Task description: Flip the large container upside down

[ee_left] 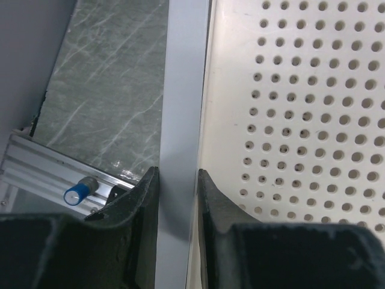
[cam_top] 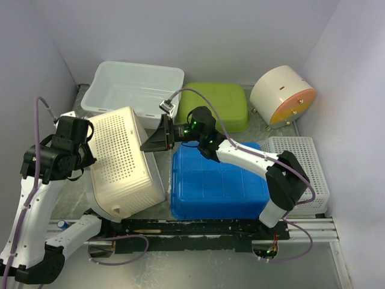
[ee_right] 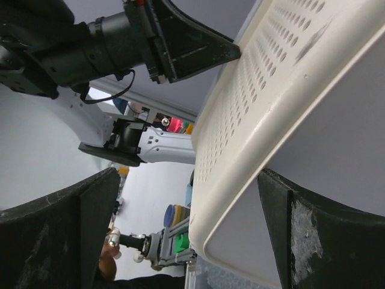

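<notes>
Container rim pinched in left gripper, opposite rim between wide-apart right gripper

The top camera stands high at the near side and looks down on the whole table. The left wrist camera looks from very near past the left claw, down to the table. The right wrist camera looks sideways, also very near, past the right claw. All three views share the cream perforated container.
</notes>
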Controlling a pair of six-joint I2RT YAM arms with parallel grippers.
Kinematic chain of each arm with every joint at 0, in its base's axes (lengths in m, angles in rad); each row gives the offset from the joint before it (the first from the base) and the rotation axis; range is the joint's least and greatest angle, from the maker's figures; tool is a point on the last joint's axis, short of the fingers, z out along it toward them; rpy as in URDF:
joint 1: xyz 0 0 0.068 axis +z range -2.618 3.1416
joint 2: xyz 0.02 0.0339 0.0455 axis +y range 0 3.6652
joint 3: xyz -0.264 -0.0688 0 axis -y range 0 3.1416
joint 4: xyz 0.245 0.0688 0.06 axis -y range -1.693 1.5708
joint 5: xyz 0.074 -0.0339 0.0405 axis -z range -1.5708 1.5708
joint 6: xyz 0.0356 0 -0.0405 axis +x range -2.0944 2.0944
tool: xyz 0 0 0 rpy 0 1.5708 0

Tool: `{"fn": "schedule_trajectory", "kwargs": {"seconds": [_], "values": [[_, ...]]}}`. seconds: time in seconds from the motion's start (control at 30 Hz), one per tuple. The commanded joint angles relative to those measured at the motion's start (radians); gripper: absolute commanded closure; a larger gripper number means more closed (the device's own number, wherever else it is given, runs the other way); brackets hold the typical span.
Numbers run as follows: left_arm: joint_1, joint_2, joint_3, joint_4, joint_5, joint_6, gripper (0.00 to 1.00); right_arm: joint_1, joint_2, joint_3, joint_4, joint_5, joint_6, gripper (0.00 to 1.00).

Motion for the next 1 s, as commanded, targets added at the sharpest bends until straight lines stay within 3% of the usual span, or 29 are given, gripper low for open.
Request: {"fn": "schedule_trajectory", "kwargs": {"seconds": [0.0, 0.33, 0.5, 0.63, 0.8, 0.97], "values": [[-0.004, 0.018, -0.003, -0.002, 0.042, -0.005, 0.70, 0.090, -0.031, 0.106, 0.100, -0.052, 0.020, 0.01], [-0.004, 0.043, 0.086, -0.004, -0.016, 0.039, 0.56, 0.146, -0.008, 0.164, -0.005, -0.011, -0.068, 0.01], [-0.004, 0.062, 0.076, -0.003, -0.047, 0.045, 0.49, 0.159, 0.059, 0.160, 0.066, -0.013, -0.014, 0.01], [-0.004, 0.056, 0.037, -0.004, -0.051, 0.045, 0.49, 0.165, 0.090, 0.182, 0.093, -0.039, 0.008, 0.01], [-0.002, 0.047, 0.008, -0.004, -0.078, 0.042, 0.56, 0.163, 0.030, 0.262, -0.231, 0.023, -0.225, 0.00], [0.002, 0.045, -0.018, -0.004, -0.086, 0.034, 0.58, 0.117, -0.032, 0.248, -0.271, 0.043, -0.256, 0.00]]}}
